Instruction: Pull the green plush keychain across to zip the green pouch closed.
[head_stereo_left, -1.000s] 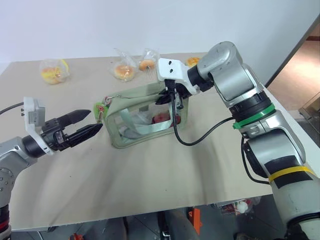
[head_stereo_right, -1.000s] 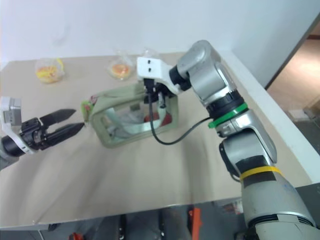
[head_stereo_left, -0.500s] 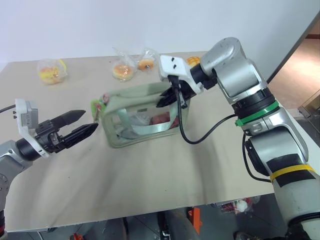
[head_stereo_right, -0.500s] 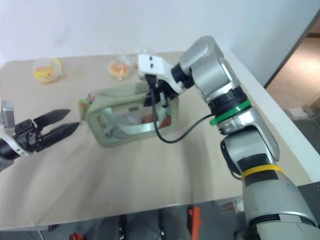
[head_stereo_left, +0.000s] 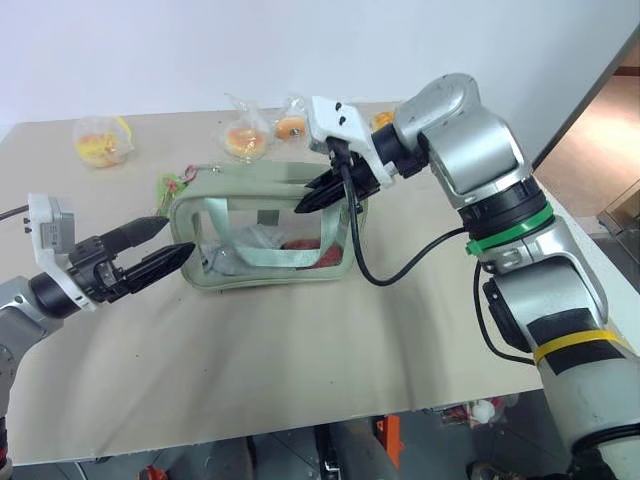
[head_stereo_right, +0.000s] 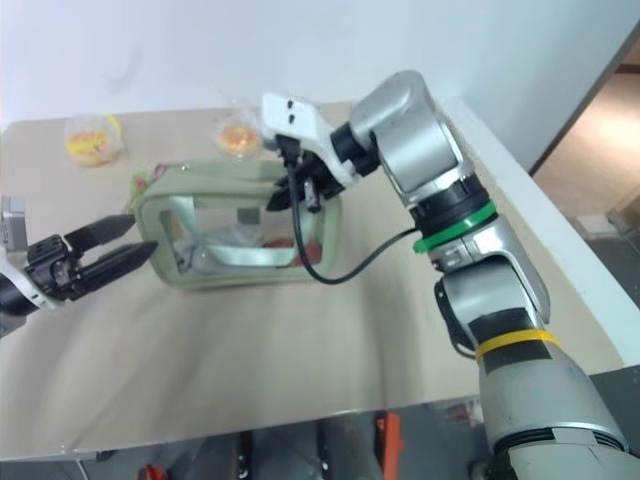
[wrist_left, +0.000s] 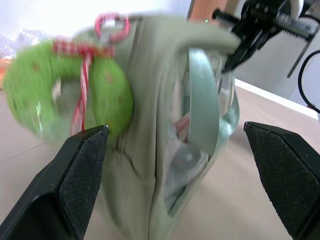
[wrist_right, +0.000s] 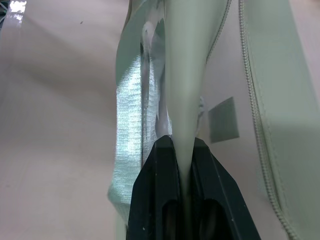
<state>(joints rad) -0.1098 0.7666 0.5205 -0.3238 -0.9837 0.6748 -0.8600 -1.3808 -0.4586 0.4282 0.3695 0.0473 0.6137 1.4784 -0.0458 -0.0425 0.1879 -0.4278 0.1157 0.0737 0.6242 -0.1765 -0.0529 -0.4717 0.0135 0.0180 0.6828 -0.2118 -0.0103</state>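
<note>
Two end effectors — left end effector (head_stereo_left: 170, 240) just beside green plush keychain (wrist_left: 70, 90).

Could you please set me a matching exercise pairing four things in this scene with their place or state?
Things:
1. green plush keychain
2. green pouch
3. left end effector
4. right end effector

Place or state:
A. shut on the pouch's top edge
B. open, at the pouch's end
C. hanging at the pouch's end nearest the left end effector
D. standing on the table, clear window facing the robot

Pairs: 1-C, 2-D, 3-B, 4-A
</note>
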